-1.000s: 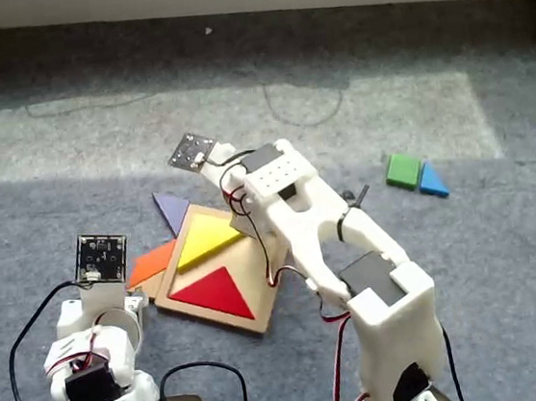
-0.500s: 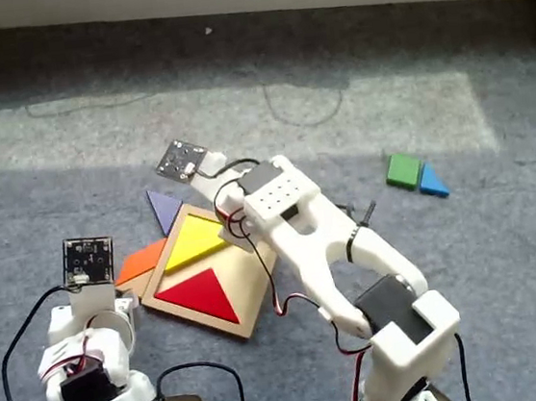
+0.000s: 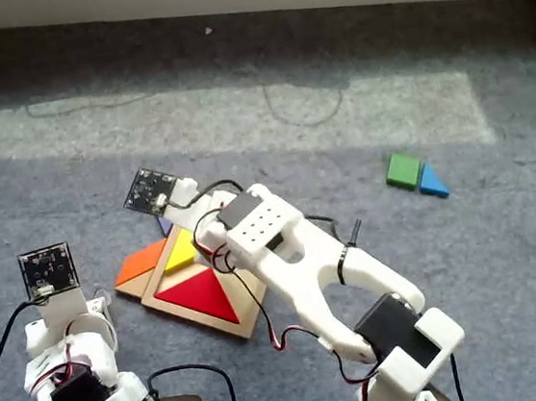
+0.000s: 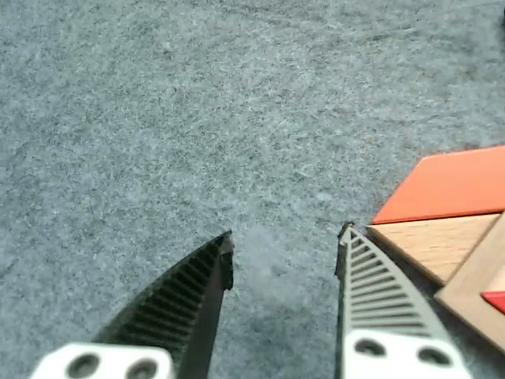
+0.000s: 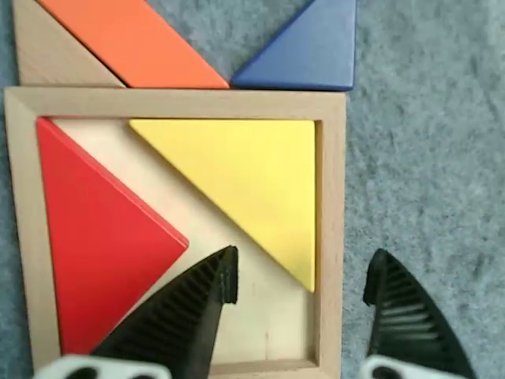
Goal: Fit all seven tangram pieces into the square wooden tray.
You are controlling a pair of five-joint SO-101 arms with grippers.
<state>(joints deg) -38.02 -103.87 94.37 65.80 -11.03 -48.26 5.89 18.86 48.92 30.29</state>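
Over on the left, the left arm [image 3: 69, 368] has moved further left in the last second, away from the pieces. Its end effector [image 4: 284, 245] hangs released and empty above the grey surface [image 3: 507, 260]. One fingertip is just beside a bare-wood piece [image 4: 418, 241] that touches the orange piece [image 3: 140, 265].

Next along, the tray [image 3: 196, 318] seems to have slid a little leftward and turned slightly. The red triangle [image 3: 196, 291] and yellow triangle [image 3: 179, 251] went with it, and both lie inside it. The right arm [image 3: 304, 264] has swung left across the tray in the same second. Its end effector [image 5: 300, 272] is spread wide, gripping nothing, poised over the tray's bare floor. Far right, the green square [image 3: 402, 170] and small blue triangle [image 3: 432, 183] lie touching each other, well apart from the tray and unmoved.

To my eye nothing was added: two pieces are in and the rest are outside, so this was a shuffle rather than progress.

The left wrist view gives the open gap between that arm's fingers and how near the bare-wood piece is. The right wrist view lays the tray out plainly, with red along one side, yellow in a corner and bare wood between them. It also shows a dark blue triangle [image 5: 312, 51] beside the orange piece, just outside the rim. From overhead the right arm lies across much of that. The high view is where the green square and small blue triangle can be placed against the tray.
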